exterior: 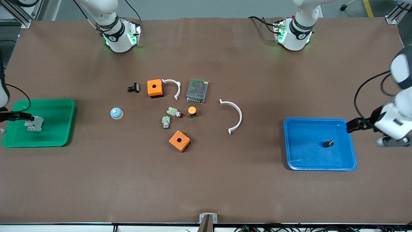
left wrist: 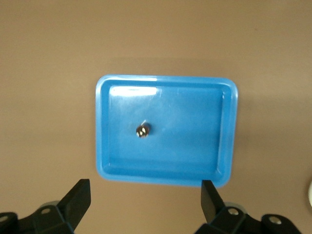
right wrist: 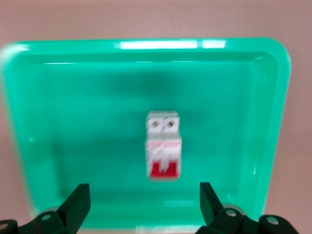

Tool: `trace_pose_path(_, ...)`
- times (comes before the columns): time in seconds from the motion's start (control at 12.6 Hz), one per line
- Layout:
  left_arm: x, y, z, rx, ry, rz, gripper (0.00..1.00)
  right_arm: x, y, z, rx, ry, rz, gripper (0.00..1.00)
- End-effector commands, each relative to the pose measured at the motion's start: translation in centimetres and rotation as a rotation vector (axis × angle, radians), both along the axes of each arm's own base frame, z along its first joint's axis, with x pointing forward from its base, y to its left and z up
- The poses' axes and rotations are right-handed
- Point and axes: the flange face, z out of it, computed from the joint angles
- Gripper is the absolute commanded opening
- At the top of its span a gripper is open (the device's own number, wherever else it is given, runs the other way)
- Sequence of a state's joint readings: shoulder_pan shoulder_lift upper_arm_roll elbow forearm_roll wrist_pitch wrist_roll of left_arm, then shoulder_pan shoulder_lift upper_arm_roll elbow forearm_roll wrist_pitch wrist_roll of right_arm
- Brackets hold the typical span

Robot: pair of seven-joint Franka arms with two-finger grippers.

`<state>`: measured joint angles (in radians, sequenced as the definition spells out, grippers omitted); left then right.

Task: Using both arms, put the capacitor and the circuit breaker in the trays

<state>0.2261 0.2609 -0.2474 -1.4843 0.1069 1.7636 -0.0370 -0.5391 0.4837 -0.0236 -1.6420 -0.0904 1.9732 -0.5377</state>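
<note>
Both task parts lie in trays: the capacitor (left wrist: 143, 130) in the blue tray (exterior: 351, 151) by the left arm's end of the desk, the circuit breaker (right wrist: 163, 146) in the green tray (exterior: 66, 124) at the right arm's end. The left gripper (left wrist: 144, 197) hangs over its tray's edge, the right gripper (right wrist: 144, 197) over its own, both spread wide and empty. The capacitor looks light, smooth and apt to roll, best pinched across its barrel; the breaker seems rigid, heftier, and safest gripped on its flat sides, clear of the red levers.

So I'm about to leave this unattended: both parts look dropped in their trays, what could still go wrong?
The capacitor is a small cylinder lying loose in the blue tray; a nudge could roll it. The open right gripper hangs well above the circuit breaker in the green tray, so a retreat is unlikely to clip it. The open left gripper is high above the blue tray's rim.
</note>
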Motion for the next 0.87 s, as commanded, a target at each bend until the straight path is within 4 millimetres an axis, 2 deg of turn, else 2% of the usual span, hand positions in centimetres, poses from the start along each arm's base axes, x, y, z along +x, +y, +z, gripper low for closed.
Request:
trace_pose_path(0.0, -1.6, -0.4, 5.0, -0.059, 0.009, -0.025, 1.0, -1.3, 6.2, 11.8, -0.027, 0.007, -0.02, 0.99)
trace_pose_path(0.08, -2.6, -0.7, 6.9, -0.051, -0.01, -0.024, 1.0, -1.7, 9.0, 15.1, -0.036, 0.012, -0.043, 0.99)
trace_pose_path(0.16, -3.6, -0.8, 8.6, -0.042, -0.02, -0.023, 1.0, -2.0, 11.9, 17.6, -0.043, 0.015, -0.046, 0.99)
trace_pose_path(0.32, -5.2, -1.4, 9.9, -0.032, 0.013, -0.028, 1.0, -2.4, 18.7, 21.8, -0.035, 0.012, -0.045, 0.99)
trace_pose_path(0.47, -7.1, -2.2, 12.4, -0.027, 0.0, -0.044, 1.0, -2.2, 24.4, 23.6, -0.02, -0.012, -0.053, 0.99)
trace_pose_path(0.55, -7.6, -2.9, 12.7, -0.026, 0.013, -0.057, 1.0, -2.1, 26.9, 24.2, 0.001, -0.027, -0.053, 0.99)
trace_pose_path(0.71, -9.0, -4.0, 13.7, -0.022, 0.012, -0.076, 1.0, -2.1, 31.4, 24.2, 0.03, -0.026, -0.075, 0.99)
trace_pose_path(0.79, -9.6, -4.5, 13.6, -0.018, 0.017, -0.082, 1.0, -2.2, 33.5, 24.2, 0.024, -0.026, -0.085, 0.99)
